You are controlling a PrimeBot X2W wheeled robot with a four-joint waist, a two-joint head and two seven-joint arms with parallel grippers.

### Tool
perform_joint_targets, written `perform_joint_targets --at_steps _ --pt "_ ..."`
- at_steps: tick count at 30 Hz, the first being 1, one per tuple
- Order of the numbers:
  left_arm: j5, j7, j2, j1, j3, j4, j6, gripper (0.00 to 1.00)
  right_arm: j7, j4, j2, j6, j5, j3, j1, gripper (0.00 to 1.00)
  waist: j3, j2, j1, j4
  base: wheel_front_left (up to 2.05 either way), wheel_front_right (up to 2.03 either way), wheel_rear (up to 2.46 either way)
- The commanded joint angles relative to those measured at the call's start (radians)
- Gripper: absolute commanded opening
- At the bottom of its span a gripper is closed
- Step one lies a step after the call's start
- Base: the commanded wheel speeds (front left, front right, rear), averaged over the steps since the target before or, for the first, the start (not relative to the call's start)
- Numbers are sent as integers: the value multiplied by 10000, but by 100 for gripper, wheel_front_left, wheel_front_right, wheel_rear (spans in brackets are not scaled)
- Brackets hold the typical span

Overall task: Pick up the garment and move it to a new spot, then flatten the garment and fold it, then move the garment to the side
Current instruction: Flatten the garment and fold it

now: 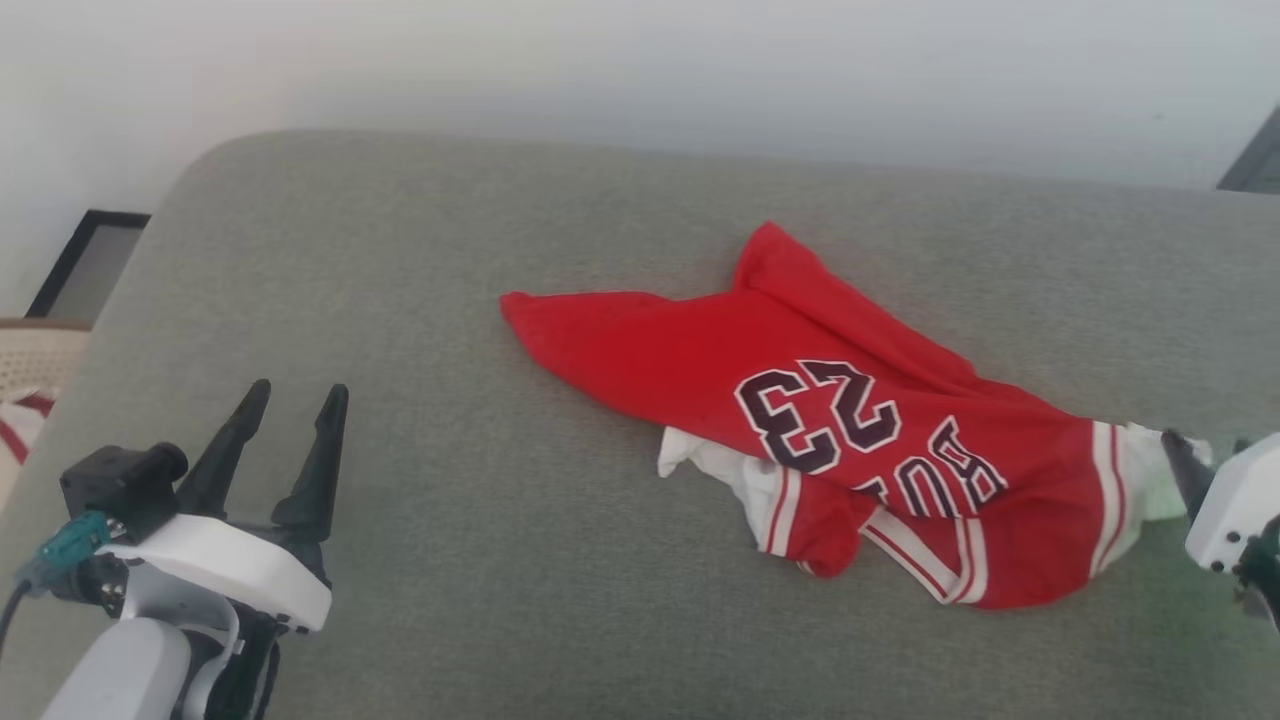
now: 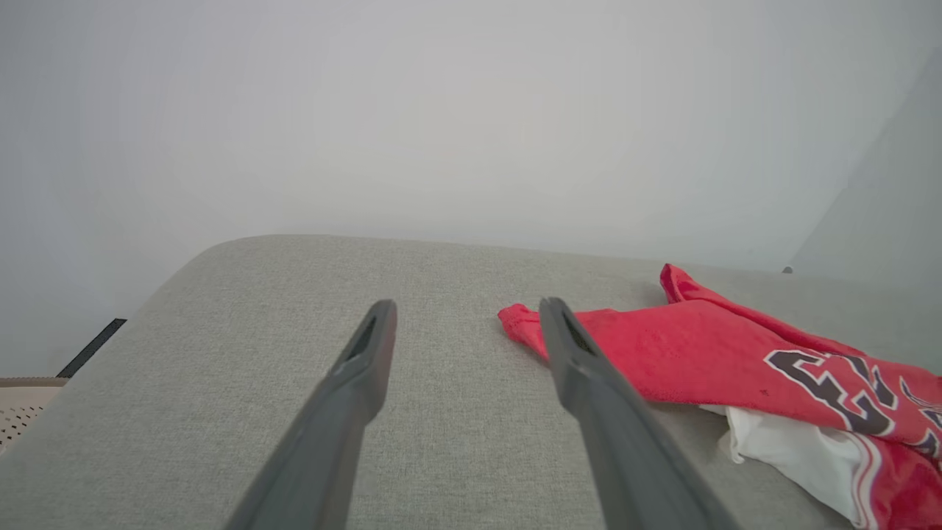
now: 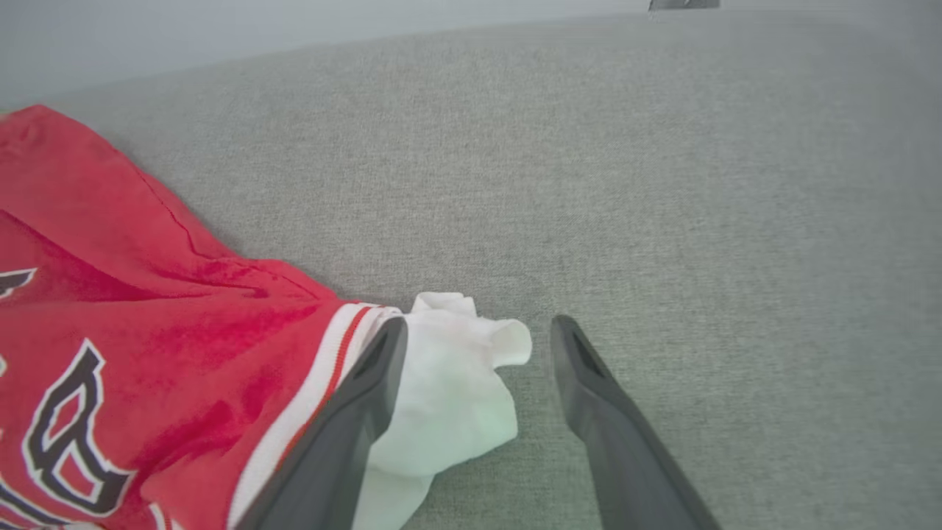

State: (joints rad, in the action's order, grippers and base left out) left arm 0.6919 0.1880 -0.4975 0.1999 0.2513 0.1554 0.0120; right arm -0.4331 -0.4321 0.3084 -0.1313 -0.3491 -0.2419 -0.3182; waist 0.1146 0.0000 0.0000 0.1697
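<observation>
shirt (image 1: 650, 340): red, white sleeves, red-white striped trim, dark white-edged 23 | cushion (image 1: 400, 250): plain grey | left tool (image 1: 300, 390): dark | wall (image 1: 640, 60): off-white

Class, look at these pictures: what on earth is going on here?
A two-armed robot is working on a red "23" garment lying crumpled on a grey upholstered surface. Its right end effector stands open at the white sleeve, not gripping it. The left end effector hovers open, apart from the garment.

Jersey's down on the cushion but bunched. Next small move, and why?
Probably bring the left tool to the red corner of the jersey: it lies crumpled, the left tool open and clear of it, the right tool open at the white sleeve, so both could spread it.
</observation>
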Motion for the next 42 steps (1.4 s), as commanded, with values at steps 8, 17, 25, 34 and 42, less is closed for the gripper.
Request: perform_joint_targets --at_steps 8,17,25,34,42 --pt "165 -1034 -371 54 209 -694 -159 100 2688 1491 -12 9 -46 566 78 100 -179 0 0 -912 0 0 0" --pt "309 -2284 -460 214 575 -1187 -391 100 4884 2992 -639 7 150 757 370 100 46 0 0 -1874 0 0 0" --pt "906 -4082 -398 361 1081 -1125 -648 100 5852 3877 -1439 7 463 663 777 100 577 0 0 -2700 0 0 0" --pt "763 -5796 -359 1065 1784 -780 -987 100 6121 4226 -1912 7 502 700 774 100 1284 0 0 -3397 0 0 0" --pt "410 -6487 -505 1839 2171 -337 -1068 100 6303 4161 -2202 7 441 698 658 100 1749 0 0 -3720 0 0 0"
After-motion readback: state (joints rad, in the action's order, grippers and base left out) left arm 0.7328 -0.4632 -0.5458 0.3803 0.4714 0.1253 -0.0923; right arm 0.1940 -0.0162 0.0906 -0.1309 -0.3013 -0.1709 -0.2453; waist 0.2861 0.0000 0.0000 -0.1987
